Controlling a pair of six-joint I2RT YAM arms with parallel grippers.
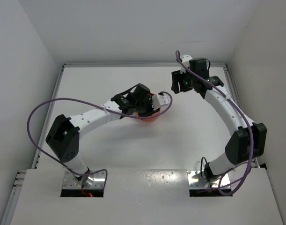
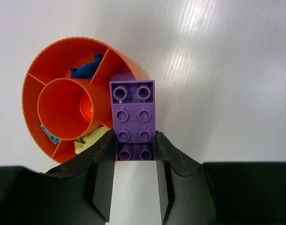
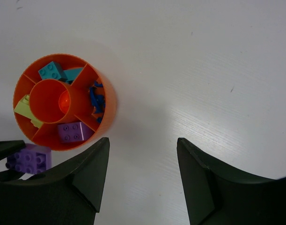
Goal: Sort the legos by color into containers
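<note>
Ahead and to the left of the left gripper (image 2: 135, 140), the orange bowl (image 2: 33, 89), its ring sections partly filled: a blue piece (image 2: 84, 70) in the far one, a yellow-green brick (image 2: 91, 139) in the one nearest the left finger. Between the two fingers, pinched on its long sides at the near end, a purple brick (image 2: 132, 117). Long axis straight out from the fingertips, studs up toward the camera, far end over the bowl's right rim. Just under that far end, a strip of purple inside the section there. From the right wrist view, recognisable as a second purple brick (image 3: 71, 132), lying in the section closest to the held one.

By judgement, then: goal section below the far end and slightly left of the fingertips, only a small shift inward and a release needed.

Further right, well apart from the bowl, the right gripper (image 3: 143, 140), fingers spread wide, nothing between them, bowl ahead and left of it. Left arm clearly the nearer one.

No brand, label or readable writing anywhere; marks on the studs too small to make out.
</note>
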